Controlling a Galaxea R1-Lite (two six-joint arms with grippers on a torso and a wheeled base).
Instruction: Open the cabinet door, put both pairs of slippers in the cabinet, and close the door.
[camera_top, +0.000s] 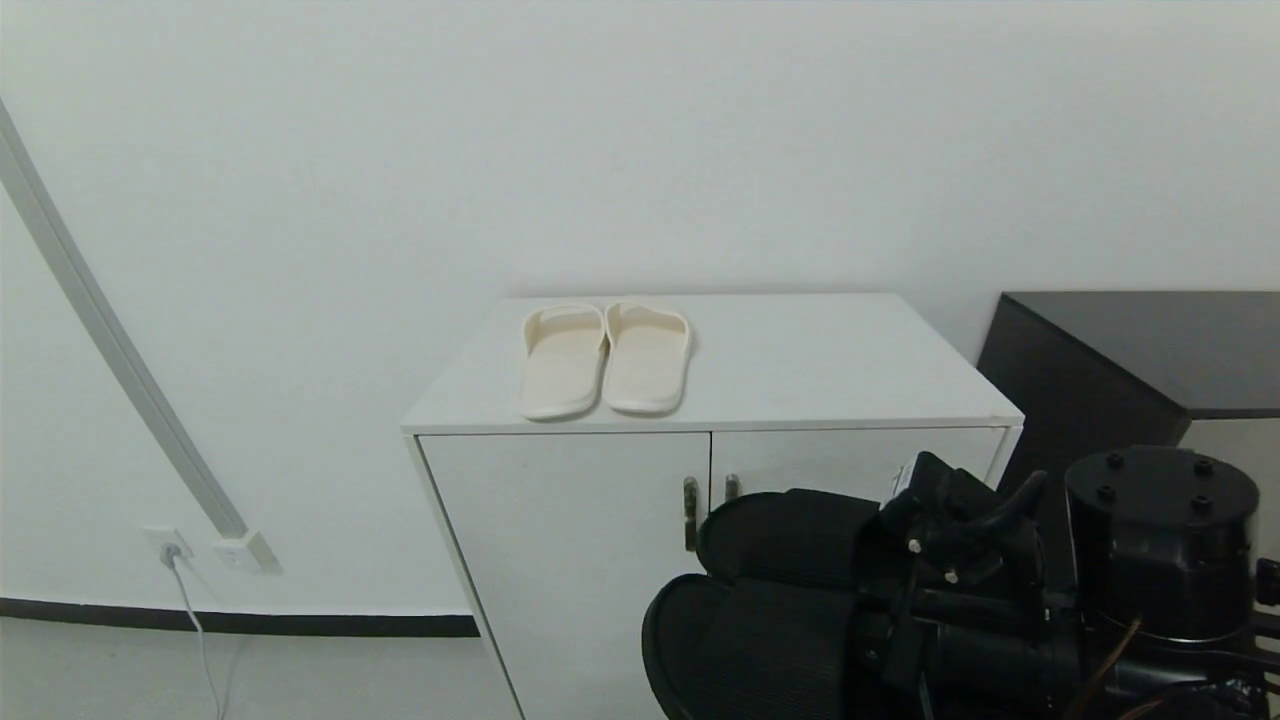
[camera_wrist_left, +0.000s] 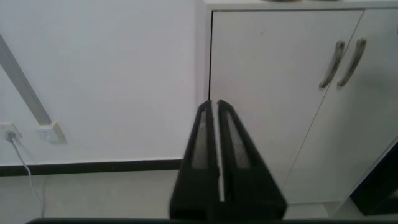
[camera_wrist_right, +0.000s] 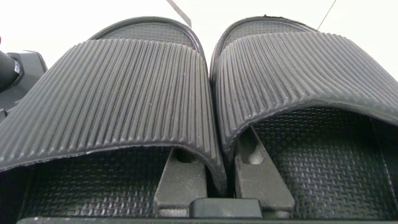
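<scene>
Black slippers (camera_top: 770, 600) hang before the closed cabinet (camera_top: 560, 520), their adjoining inner edges pinched by the right gripper (camera_wrist_right: 221, 177). They look light, flexible, probably rubbery. White slippers (camera_top: 605, 360) lie on top. The left gripper (camera_wrist_left: 217, 112) is clenched and empty.

Even, diffuse room light falls on the white wall (camera_top: 640, 140) and cabinet (camera_top: 560, 540), and we find no glare. The cream slippers (camera_top: 605, 358) cast a thin, soft shadow on the cabinet top. The black slippers (camera_top: 775, 610) remain dark, their ribs faintly lit. The wall conduit (camera_top: 110, 340) bows slightly towards the head view's edge.
</scene>
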